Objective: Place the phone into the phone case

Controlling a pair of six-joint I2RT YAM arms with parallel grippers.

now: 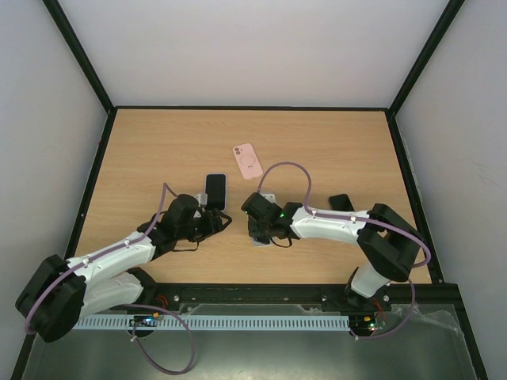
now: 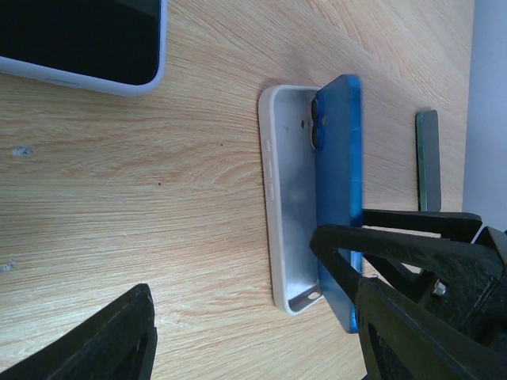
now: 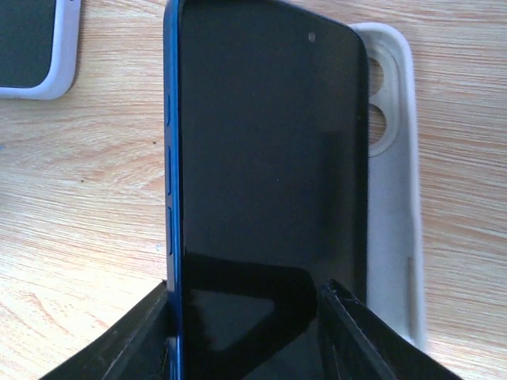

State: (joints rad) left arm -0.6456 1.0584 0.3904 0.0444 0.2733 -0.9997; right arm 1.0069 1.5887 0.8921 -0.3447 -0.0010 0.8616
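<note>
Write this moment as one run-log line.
left gripper open | blue phone tilted, edge in white case | right gripper at phone

A lab test cell: white panels (image 1: pixel 253 47) enclose a wooden table (image 1: pixel 158 150).

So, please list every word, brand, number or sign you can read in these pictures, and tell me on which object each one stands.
None: no text can be read in any view.
The blue phone shows only a dark screen and a plain back.
The white case, the pink case, the pale-cased phone and the dark phone show no print. Anything on them would be too small to read.
</note>
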